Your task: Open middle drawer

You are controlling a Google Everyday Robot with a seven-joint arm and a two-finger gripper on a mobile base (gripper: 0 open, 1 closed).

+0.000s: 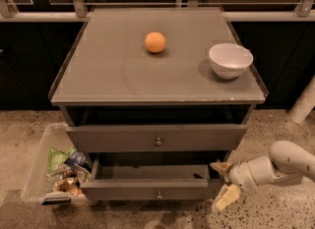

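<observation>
The middle drawer (147, 189) is the grey front with a small round knob (158, 193), below the taller top drawer front (156, 137). It stands pulled out, and its plain grey interior (152, 171) shows. The lowest drawer is hidden under it. My gripper (224, 183) is at the right end of the open drawer front, on a white arm (280, 164) coming in from the right. Its fingers are spread, one (220, 166) by the drawer's right corner and the other (227, 197) lower, near the floor. It holds nothing.
An orange (155, 42) and a white bowl (230, 60) sit on the grey cabinet top (113, 75). A clear plastic bin (37, 174) with snack bags stands on the floor at the cabinet's left. A white post (304, 102) is at the right.
</observation>
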